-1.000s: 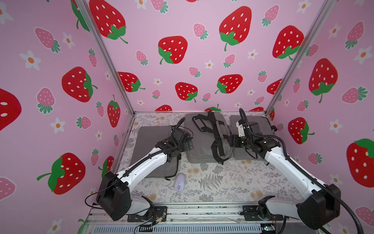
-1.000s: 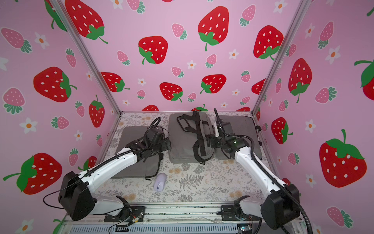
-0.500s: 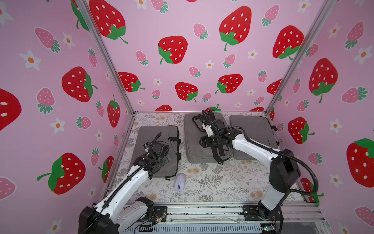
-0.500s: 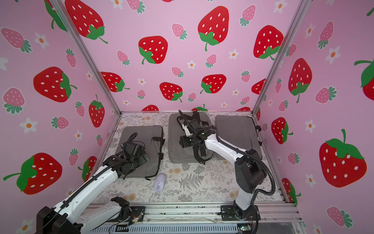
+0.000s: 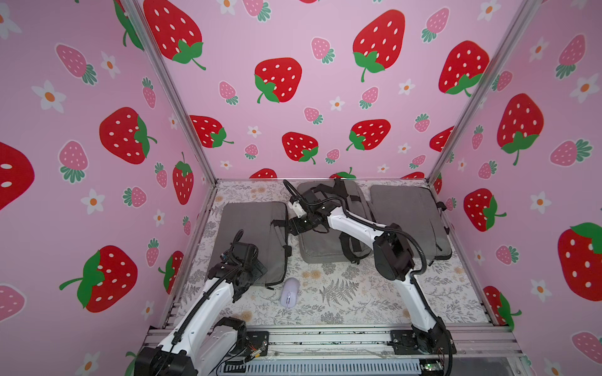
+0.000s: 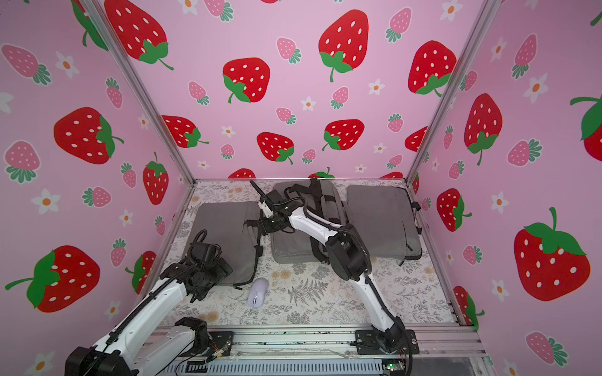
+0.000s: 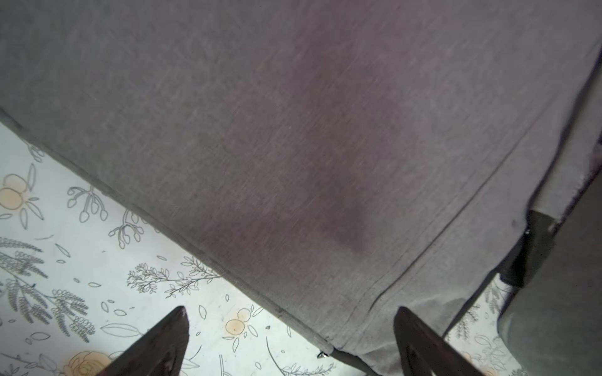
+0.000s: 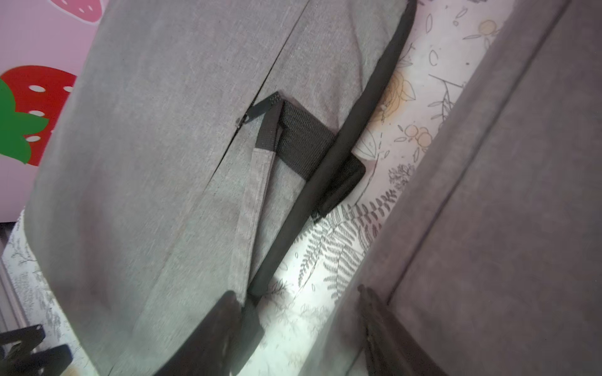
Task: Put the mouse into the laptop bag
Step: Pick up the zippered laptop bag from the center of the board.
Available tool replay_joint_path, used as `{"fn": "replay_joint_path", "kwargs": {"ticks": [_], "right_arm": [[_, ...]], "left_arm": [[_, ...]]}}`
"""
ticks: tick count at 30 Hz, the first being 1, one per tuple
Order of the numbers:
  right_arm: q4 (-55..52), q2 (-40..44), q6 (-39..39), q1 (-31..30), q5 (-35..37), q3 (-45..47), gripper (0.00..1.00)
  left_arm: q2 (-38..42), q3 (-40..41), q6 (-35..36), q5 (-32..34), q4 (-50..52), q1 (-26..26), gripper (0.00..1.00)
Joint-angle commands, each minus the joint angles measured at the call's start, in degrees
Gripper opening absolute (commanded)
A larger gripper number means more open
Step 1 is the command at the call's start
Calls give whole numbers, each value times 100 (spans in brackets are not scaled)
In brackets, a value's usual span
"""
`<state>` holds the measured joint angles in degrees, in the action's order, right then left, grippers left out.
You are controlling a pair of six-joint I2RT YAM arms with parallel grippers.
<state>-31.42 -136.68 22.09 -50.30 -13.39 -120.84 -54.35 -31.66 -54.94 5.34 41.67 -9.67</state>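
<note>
**Three bags, one mouse, nothing held**

Mouse sits on the table, just off the left bag near corner. My left gripper hangs over that corner, jaws wide, empty. My right gripper is over the gap between left and middle bag, jaws part open, empty. Mouse looks light, hard, slick: pinch its long sides, mid-body. Zip pull shows; zip open or not, can't tell. My arm hides part of middle bag.
</note>
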Motion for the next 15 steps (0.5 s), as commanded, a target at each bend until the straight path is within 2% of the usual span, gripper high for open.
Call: {"fn": "replay_joint_path", "kwargs": {"ticks": [1,5,11,15], "right_arm": [[-602,-619,-153,2,-121,-816,61],[-704,-1117,28,0,-178,-1293,61],[-568,-1455,194,0,-169,-1438,62],[-515,-1680,360,-40,-432,-1545,62]], "left_arm": [[125,122,-240,-42,59,42,99],[181,272,-242,-34,-56,75,99],[27,335,-95,-33,-281,181,99],[-156,385,-52,-83,-467,259,99]]}}
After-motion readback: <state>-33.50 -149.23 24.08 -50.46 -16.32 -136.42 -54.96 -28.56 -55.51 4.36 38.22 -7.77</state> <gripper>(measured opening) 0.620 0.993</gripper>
